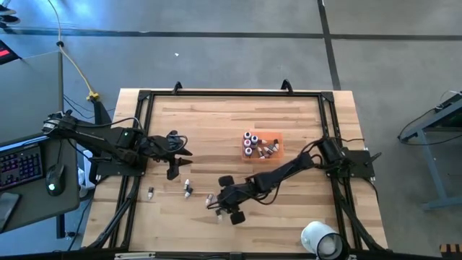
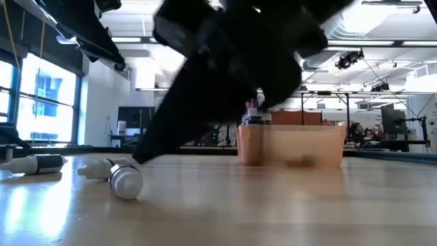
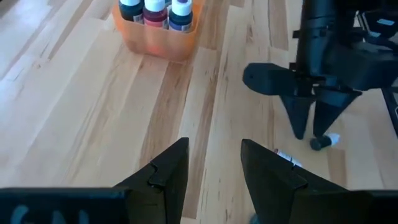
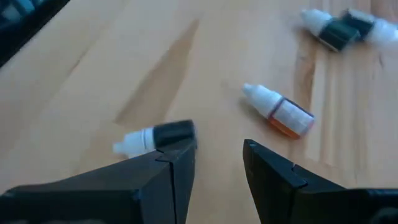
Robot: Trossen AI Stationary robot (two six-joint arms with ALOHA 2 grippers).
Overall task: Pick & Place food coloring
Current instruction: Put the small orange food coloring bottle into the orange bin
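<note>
We count two arms, each ending in one gripper: the left gripper (image 1: pixel 175 154) and the right gripper (image 1: pixel 219 204). One orange tray (image 1: pixel 277 152) holds about eight food coloring bottles (image 1: pixel 253 143), and roughly four more loose bottles (image 1: pixel 188 189) lie on the one wooden table (image 1: pixel 216 123). One white roll (image 1: pixel 320 239) sits there too.

Bright, even light; the low view's near arm (image 2: pixel 225 75) is a blurred silhouette.

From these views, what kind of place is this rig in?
Probably a robotics lab or workshop in an open industrial hall: concrete floor around the table, exposed ceiling ducts and lights, a desk with keyboard and mouse beside the rig, more workstations behind.
</note>
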